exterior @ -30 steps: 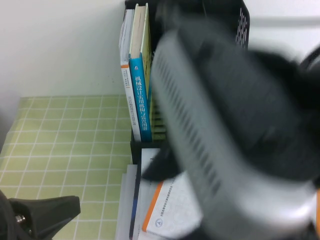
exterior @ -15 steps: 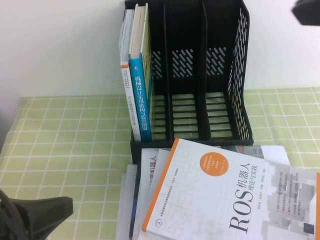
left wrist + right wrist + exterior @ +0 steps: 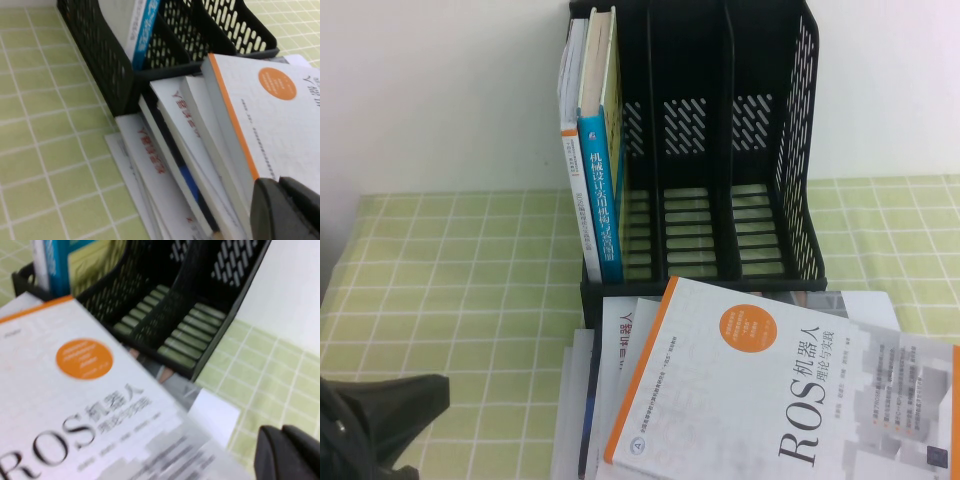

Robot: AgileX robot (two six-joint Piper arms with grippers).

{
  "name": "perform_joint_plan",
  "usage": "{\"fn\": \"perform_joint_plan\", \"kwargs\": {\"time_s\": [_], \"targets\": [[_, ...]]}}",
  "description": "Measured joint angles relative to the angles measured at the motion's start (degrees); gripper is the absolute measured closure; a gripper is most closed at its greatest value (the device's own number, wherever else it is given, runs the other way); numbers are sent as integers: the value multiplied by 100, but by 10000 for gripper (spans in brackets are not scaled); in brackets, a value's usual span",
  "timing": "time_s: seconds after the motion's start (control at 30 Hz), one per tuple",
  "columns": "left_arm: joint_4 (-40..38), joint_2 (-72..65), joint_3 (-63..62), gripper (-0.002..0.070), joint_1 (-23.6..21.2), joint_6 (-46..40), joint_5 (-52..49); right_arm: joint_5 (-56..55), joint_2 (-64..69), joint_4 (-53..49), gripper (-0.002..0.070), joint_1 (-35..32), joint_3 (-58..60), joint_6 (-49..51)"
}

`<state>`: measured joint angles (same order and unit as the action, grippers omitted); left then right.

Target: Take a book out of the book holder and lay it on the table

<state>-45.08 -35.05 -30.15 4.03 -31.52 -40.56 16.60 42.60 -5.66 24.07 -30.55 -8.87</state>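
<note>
The book [image 3: 770, 400], white with an orange spine edge and a black "ROS" title, lies flat on top of a pile in front of the book holder [image 3: 720, 150]. It also shows in the left wrist view [image 3: 280, 115] and the right wrist view [image 3: 75, 405]. The black three-slot holder stands on the green gridded table [image 3: 450, 290]. My left gripper [image 3: 440, 395] hangs raised at the near left, shut and empty [image 3: 281, 184], beside the pile's corner. My right gripper [image 3: 281, 432] is outside the high view; it hangs shut and empty over the table, right of the book.
A blue-spined book [image 3: 600, 200] and a white one [image 3: 570, 180] stand in the holder's left slot; the other two slots hold nothing. Several more books [image 3: 620, 340] lie under the ROS book. A white sheet [image 3: 215, 415] pokes out by the holder's right corner.
The right arm, which covered the pile a second ago, has pulled away out of the high view and its gripper has shut. The ROS book lies uncovered. The left gripper slid slightly back.
</note>
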Motion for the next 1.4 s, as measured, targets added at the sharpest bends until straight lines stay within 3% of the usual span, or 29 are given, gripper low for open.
{"fn": "perform_joint_plan", "kwargs": {"time_s": [0.17,0.33,0.63,0.93,1.1,1.4], "targets": [[7,0,0,678,0,-415,350,-1414,-624,125,678,0,1455,9],[7,0,0,678,0,-510,645,-2340,-712,125,678,0,1871,-237],[-12,0,0,678,0,-537,662,-2491,-712,125,678,0,1894,-271],[-56,0,0,678,286,-568,466,-2491,-712,125,678,0,1894,-308],[605,124,152,677,286,-475,976,-2491,-712,125,678,0,1894,-308],[2142,1757,1663,678,286,1129,2997,-2491,-712,125,678,0,1894,-308]]}}
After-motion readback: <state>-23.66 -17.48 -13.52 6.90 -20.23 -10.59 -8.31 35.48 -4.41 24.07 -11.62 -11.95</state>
